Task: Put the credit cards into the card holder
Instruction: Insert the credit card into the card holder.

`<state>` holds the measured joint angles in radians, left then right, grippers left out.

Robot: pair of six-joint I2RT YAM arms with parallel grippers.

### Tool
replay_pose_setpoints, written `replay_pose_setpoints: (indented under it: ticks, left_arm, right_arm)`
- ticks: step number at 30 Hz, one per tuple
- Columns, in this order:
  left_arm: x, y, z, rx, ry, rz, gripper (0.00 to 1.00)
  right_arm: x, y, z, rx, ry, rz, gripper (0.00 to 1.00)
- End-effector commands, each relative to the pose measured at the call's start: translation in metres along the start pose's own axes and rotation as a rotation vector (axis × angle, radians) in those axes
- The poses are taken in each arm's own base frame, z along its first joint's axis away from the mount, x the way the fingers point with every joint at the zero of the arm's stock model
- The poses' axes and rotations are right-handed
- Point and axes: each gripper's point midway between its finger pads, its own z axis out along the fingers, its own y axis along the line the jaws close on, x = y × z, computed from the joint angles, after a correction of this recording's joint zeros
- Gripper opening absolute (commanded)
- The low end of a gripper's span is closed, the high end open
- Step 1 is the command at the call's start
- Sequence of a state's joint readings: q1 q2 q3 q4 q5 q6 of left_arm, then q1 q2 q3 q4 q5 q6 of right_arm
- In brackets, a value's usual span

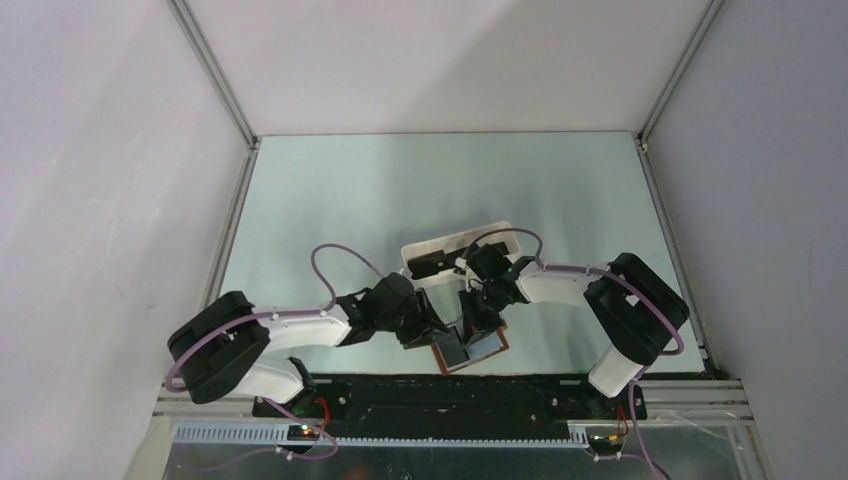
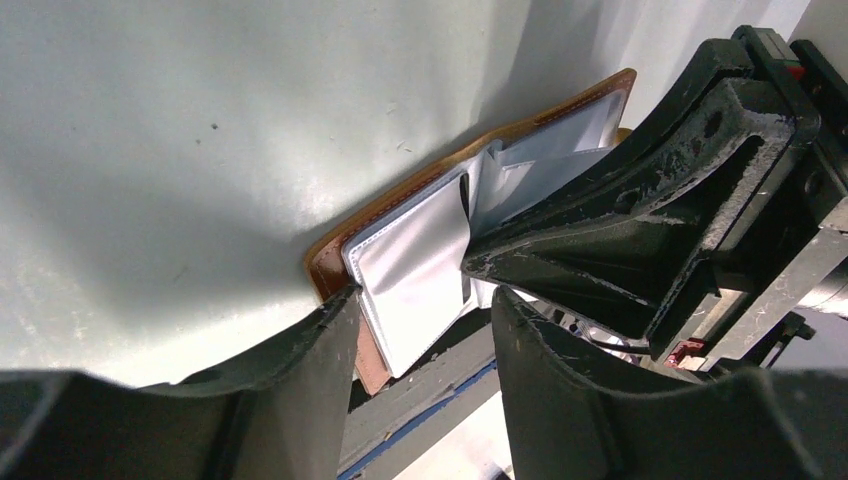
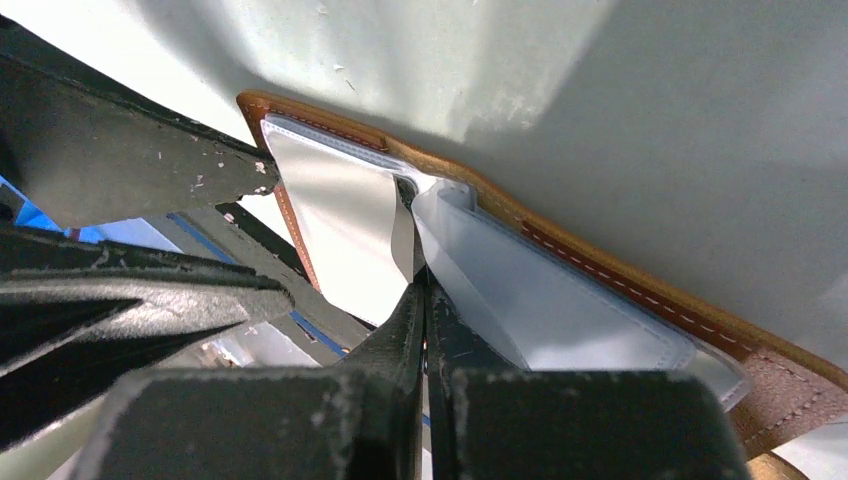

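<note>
The card holder point(image 3: 560, 300) lies open on the table point(image 1: 400, 190), pale pockets up, directly under both end effectors. The right end effector point(image 3: 425, 290) has its fingers pressed together, tips down at the holder's centre fold; whether they pinch a pocket edge cannot be told. The left end effector point(image 2: 422, 305) stands apart, one half of the holder between its fingers, one finger at the leather corner. Dark credit cards point(image 1: 432, 266) sit in the white tray point(image 1: 500, 232) just beyond the end effectors.
</note>
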<state>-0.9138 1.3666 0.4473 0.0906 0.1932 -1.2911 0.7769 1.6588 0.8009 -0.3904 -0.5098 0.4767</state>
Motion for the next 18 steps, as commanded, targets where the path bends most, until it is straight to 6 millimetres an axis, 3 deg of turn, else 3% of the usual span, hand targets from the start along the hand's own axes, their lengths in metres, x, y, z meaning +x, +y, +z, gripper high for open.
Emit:
replay_pose_setpoints:
  ticks: [1,9,13,18]
  left_arm:
    - [-0.002,0.005,-0.004,-0.061,-0.008,0.045,0.58]
    - [0.001,0.009,0.001,-0.122,0.006,0.073,0.58]
    - [0.0,-0.003,0.001,-0.093,0.001,0.095,0.57]
    - [-0.001,-0.023,0.005,-0.001,-0.002,0.1,0.4]
  right_arm:
    - [-0.001,-0.03,0.016,0.135,-0.016,-0.021,0.0]
    - [0.002,-0.033,0.018,0.152,-0.007,-0.019,0.0]
    - [0.002,-0.03,0.018,0.14,-0.008,-0.021,0.0]
    - [0.001,-0.025,0.017,0.117,-0.007,-0.02,0.0]
